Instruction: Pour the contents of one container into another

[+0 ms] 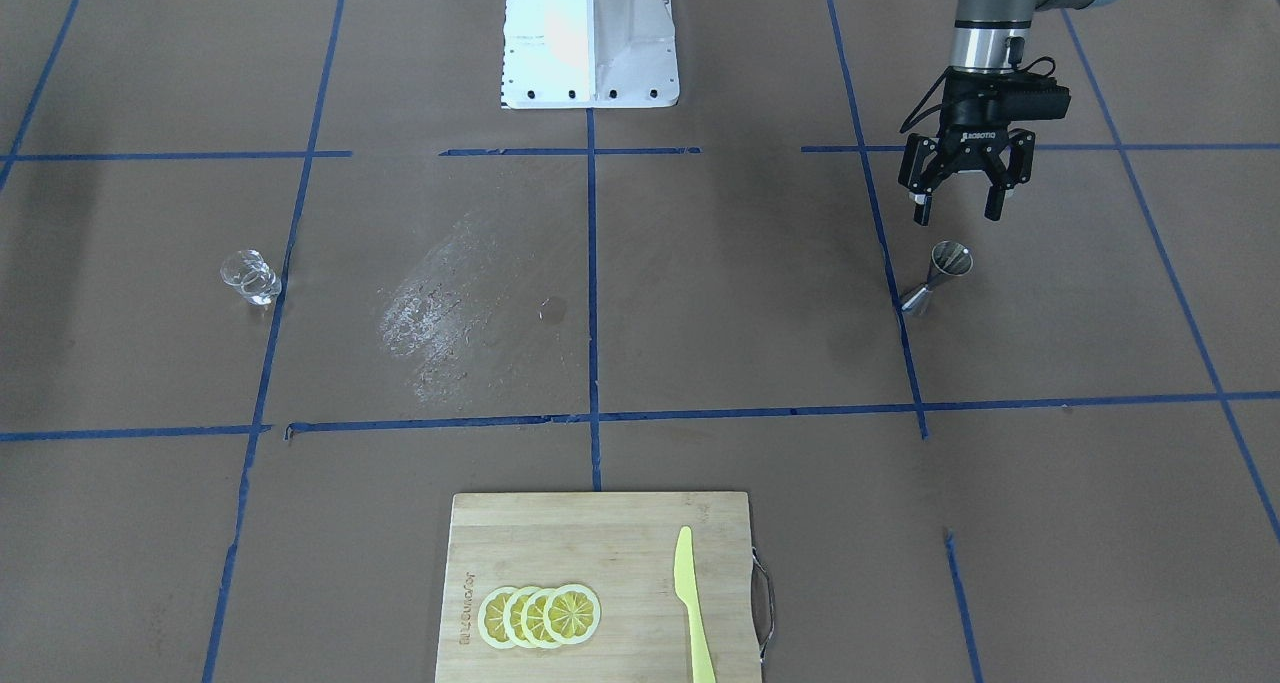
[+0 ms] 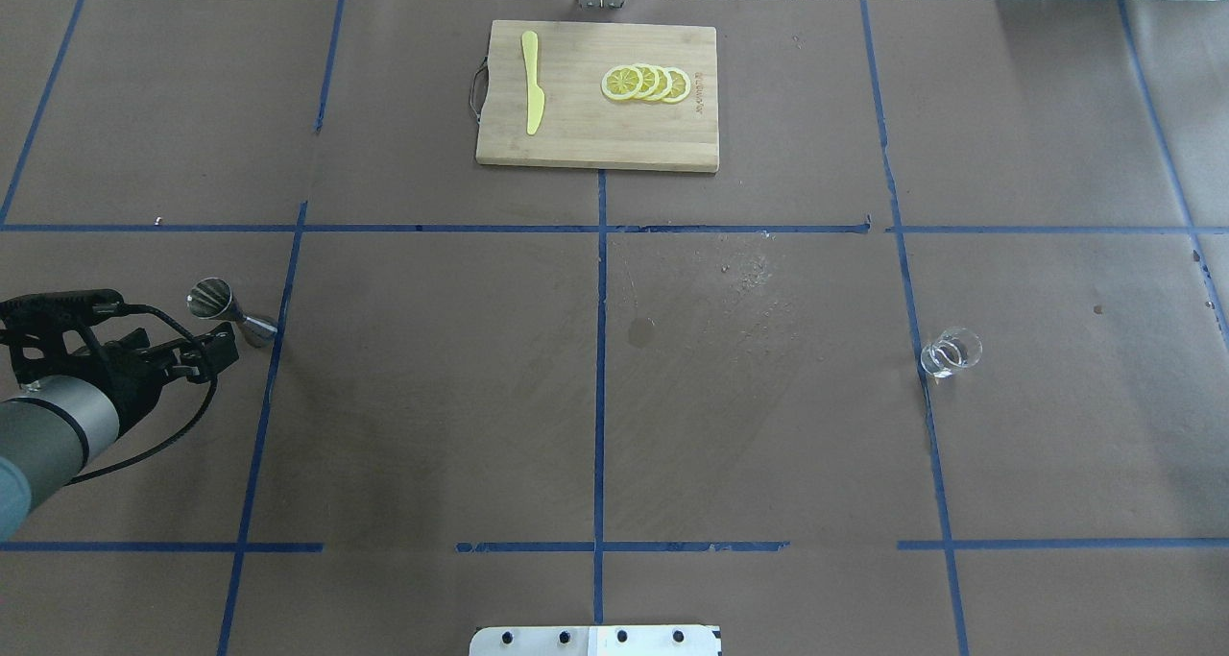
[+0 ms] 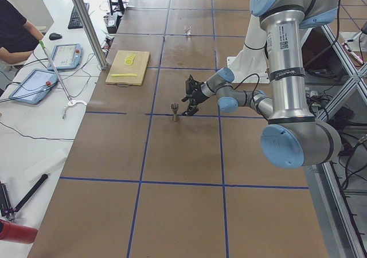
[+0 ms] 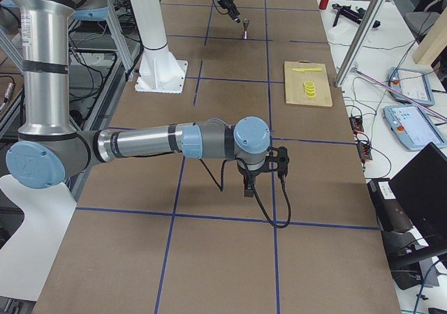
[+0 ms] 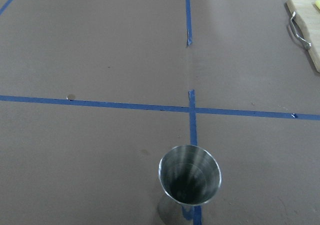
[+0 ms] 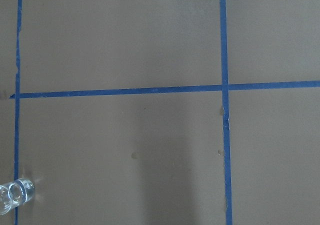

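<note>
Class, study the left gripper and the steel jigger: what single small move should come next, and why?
Probably ease the left gripper forward and down until its open jaws straddle the jigger at its waist: it hangs open and empty just short of the upright jigger.

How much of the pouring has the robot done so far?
Nothing looks done yet. The glass cup stands alone on the table, no gripper on it, far from the jigger. In hand: the left gripper hangs open close to the jigger, not gripping it. Left to do: pick up the cup, bring the two together and pour.
</note>
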Motion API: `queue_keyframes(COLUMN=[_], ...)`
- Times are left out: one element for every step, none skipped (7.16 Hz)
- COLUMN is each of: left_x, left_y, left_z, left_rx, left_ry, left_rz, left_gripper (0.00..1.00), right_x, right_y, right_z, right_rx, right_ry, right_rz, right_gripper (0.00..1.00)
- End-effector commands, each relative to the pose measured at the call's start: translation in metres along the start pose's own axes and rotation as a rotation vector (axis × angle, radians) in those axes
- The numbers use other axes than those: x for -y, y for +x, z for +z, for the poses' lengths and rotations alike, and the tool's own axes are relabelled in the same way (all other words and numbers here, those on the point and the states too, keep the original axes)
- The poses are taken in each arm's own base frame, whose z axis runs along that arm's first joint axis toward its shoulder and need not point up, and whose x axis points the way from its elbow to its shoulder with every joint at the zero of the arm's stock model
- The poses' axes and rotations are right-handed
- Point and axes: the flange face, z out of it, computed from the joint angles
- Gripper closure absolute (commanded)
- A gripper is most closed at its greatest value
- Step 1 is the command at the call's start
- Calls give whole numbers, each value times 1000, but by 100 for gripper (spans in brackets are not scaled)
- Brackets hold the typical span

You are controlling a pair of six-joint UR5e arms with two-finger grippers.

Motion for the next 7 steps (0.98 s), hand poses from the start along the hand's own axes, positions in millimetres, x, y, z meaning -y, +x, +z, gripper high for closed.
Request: queue_keyframes(left_x=[-12, -12, -13, -16, -18, -18, -19], left_y=[24, 30, 30, 30, 24, 19, 18], left_z=[34, 43, 50, 56, 66, 71, 75], left_rx=[19, 27, 40, 50, 80, 98, 104], left_ry=[93, 127, 156, 167, 219, 256, 267], left_rz=[-11, -9, -4, 1, 17, 25, 15], left_gripper=[3, 6, 6, 8, 12, 13, 13], right_x=[0, 4, 4, 4, 4, 4, 4], right_y=[-1, -3, -1, -1, -1, 0, 0], right_z=[-1, -2, -1, -1, -1, 0, 0], right_rx=[0, 0, -1, -1, -1, -2, -2], right_ry=[2, 5, 3, 3, 2, 1, 0], right_rz=[-2, -7, -3, -3, -2, 0, 1], right_gripper=[0, 0, 0, 0, 0, 0, 0])
